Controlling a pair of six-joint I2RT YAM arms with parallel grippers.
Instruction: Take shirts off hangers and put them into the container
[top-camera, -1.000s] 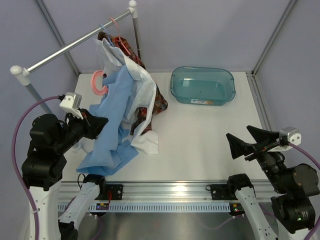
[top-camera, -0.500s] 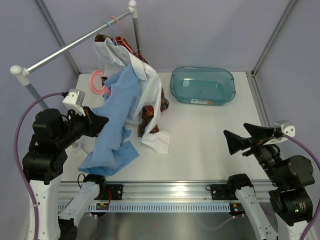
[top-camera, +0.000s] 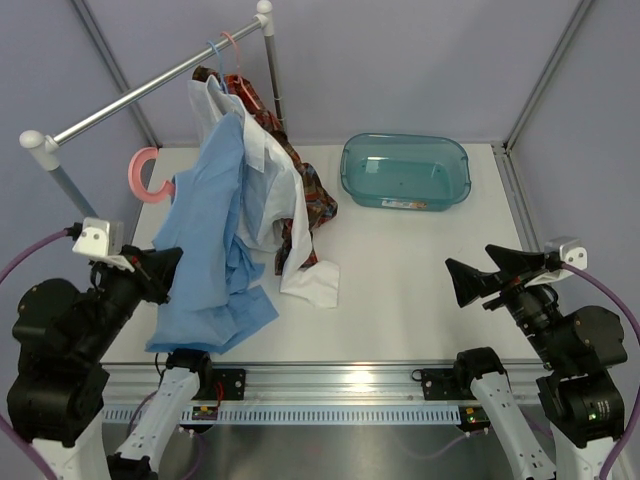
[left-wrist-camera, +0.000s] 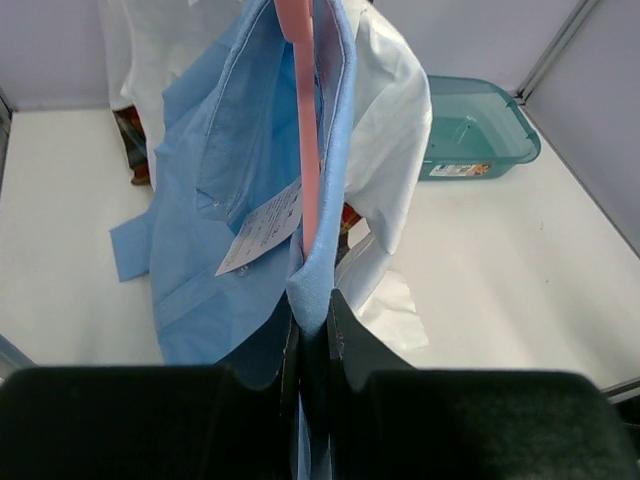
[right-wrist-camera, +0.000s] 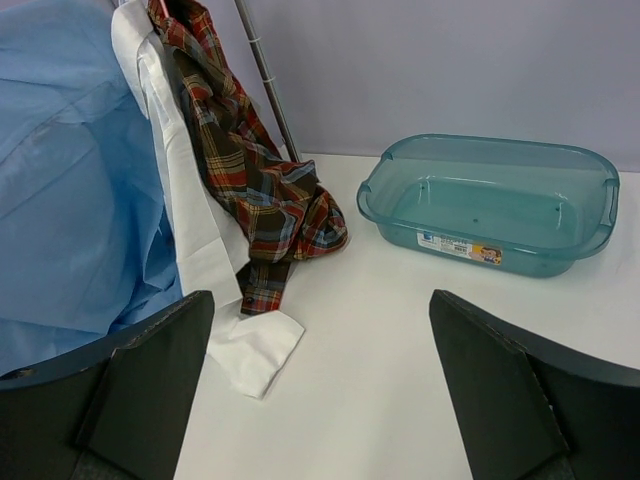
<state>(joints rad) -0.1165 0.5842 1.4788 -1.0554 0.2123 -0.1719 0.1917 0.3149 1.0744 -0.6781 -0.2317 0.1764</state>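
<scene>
My left gripper (top-camera: 170, 262) (left-wrist-camera: 312, 300) is shut on a fold of the light blue shirt (top-camera: 215, 225) (left-wrist-camera: 235, 170). That shirt hangs stretched from a pink hanger (top-camera: 145, 170) (left-wrist-camera: 302, 120) which is off the rail and still inside it. The white shirt (top-camera: 272, 190) (right-wrist-camera: 185, 200) and the plaid shirt (top-camera: 318, 203) (right-wrist-camera: 270, 190) hang from hangers (top-camera: 222, 48) on the rail, their tails on the table. The teal container (top-camera: 405, 200) (right-wrist-camera: 490, 150) (left-wrist-camera: 470, 160) stands empty at the back right. My right gripper (top-camera: 462, 285) (right-wrist-camera: 320, 300) is open, over bare table, well apart from the shirts.
The silver rail (top-camera: 140, 95) runs diagonally across the back left on white-capped posts, with one upright (right-wrist-camera: 262, 75) just behind the plaid shirt. A white paper tag (left-wrist-camera: 260, 230) dangles inside the blue shirt. Frame posts stand at the table's back corners.
My left arm has pulled back toward the near left, dragging the blue shirt and its pink hanger leftward, away from the white shirt. The right gripper has shifted only slightly.
</scene>
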